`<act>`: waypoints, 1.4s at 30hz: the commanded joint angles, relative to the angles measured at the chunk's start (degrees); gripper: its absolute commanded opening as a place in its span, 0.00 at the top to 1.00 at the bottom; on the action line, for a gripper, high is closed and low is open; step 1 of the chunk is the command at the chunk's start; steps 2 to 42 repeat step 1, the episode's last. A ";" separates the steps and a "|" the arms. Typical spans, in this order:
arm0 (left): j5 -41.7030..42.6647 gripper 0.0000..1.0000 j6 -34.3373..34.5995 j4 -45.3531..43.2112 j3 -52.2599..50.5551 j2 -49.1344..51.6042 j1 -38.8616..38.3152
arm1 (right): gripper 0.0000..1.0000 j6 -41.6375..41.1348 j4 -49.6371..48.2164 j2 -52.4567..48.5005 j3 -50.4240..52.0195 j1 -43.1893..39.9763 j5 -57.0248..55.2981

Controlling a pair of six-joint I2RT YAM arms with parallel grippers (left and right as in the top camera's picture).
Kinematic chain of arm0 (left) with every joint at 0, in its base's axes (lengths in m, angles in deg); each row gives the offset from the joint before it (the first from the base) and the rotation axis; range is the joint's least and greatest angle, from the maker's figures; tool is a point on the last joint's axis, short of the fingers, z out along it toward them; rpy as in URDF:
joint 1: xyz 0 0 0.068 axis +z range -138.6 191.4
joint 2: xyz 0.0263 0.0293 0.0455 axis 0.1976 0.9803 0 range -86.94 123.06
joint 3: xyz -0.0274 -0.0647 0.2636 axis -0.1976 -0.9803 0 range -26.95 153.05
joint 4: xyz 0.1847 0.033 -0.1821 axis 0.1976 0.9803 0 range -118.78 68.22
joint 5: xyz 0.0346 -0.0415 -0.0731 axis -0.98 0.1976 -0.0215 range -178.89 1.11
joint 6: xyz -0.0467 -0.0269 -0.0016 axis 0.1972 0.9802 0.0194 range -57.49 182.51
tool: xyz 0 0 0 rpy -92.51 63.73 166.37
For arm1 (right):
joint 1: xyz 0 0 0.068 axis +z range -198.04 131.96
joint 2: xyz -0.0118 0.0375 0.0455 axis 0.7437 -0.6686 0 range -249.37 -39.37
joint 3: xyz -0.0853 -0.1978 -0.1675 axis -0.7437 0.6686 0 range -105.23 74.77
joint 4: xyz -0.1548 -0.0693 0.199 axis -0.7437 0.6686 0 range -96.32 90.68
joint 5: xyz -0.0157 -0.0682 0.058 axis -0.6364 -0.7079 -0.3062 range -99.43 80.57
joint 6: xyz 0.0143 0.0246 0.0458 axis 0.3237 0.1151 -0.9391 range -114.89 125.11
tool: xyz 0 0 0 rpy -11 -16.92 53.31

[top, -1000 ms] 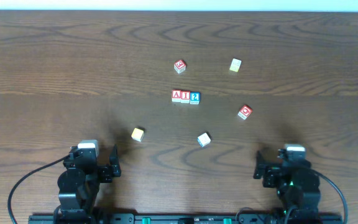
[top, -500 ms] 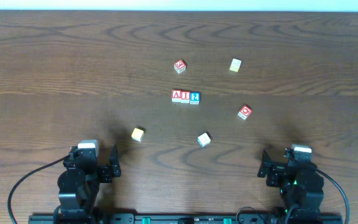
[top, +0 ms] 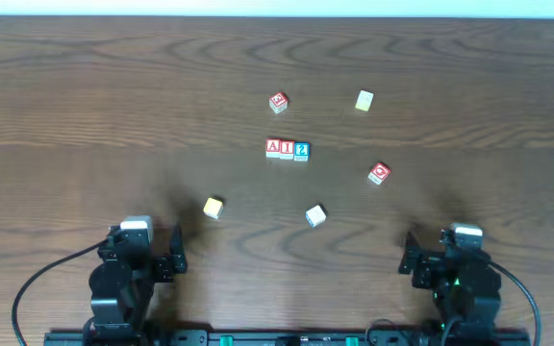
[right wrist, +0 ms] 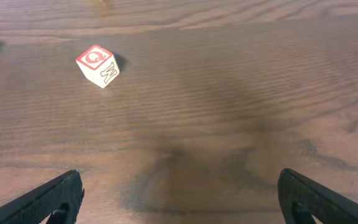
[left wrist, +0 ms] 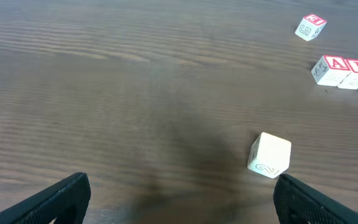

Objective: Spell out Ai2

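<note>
Three letter blocks stand side by side mid-table: a red A block (top: 273,147), a red I block (top: 287,148) and a blue 2 block (top: 301,150), touching in a row. The A block (left wrist: 328,68) and I block (left wrist: 356,71) also show in the left wrist view. My left gripper (top: 138,258) is open and empty at the near left edge, its fingers (left wrist: 179,199) spread wide. My right gripper (top: 450,261) is open and empty at the near right edge, fingers (right wrist: 182,196) spread wide.
Loose blocks lie around: a red-faced block (top: 278,102), a pale block (top: 364,100), a red Q block (top: 379,173) (right wrist: 98,65), a cream block (top: 214,207) (left wrist: 270,155) and a white block (top: 315,215). The dark wooden table (top: 85,115) stretches wide.
The right arm has drawn back a little toward the near edge and to the right. The blocks and the left arm have not moved.
</note>
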 commanded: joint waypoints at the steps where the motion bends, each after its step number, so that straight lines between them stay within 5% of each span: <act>1: -0.39 0.05 0.13 -0.15 -0.57 -0.37 0.20 | 0.01 0.68 0.00 0.63 0.68 -0.50 0.59; 42: -0.39 0.05 0.13 -0.15 -0.57 -0.37 0.20 | 0.01 0.68 0.00 0.63 0.68 -0.50 0.59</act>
